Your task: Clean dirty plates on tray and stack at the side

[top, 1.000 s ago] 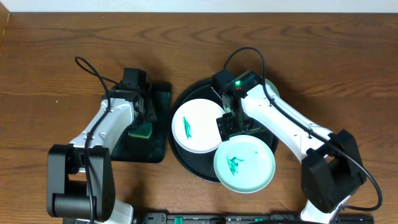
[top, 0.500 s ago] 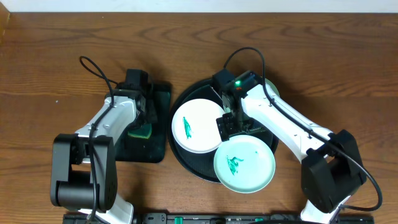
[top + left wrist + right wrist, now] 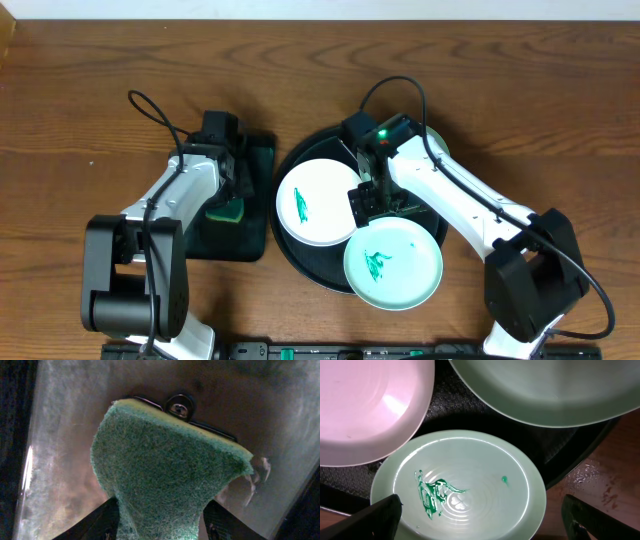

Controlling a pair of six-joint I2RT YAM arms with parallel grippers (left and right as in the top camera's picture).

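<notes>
The round black tray (image 3: pixel 318 142) holds a white plate (image 3: pixel 315 203) with a green smear on its left. A smeared mint green plate (image 3: pixel 393 264) overhangs the tray's front rim. A second mint plate (image 3: pixel 438 145) at the back right is mostly hidden by my right arm. My right gripper (image 3: pixel 365 205) is open and empty above the tray's middle. In the right wrist view it (image 3: pixel 485 520) hovers over the smeared mint plate (image 3: pixel 470 485), with the white plate (image 3: pixel 365 405) and the other mint plate (image 3: pixel 545 390) beyond. My left gripper (image 3: pixel 160 527) is shut on a green sponge (image 3: pixel 165 470).
A rectangular black tray (image 3: pixel 262 190) lies left of the round tray, with the sponge (image 3: pixel 230 210) and my left gripper (image 3: pixel 228 185) over it. Bare wooden table (image 3: pixel 80 120) surrounds both trays. Water drops show on the wood (image 3: pixel 600 485) beside the round tray.
The left arm has shifted slightly over the rectangular tray, still holding the sponge. The right arm and the plates have not moved.
</notes>
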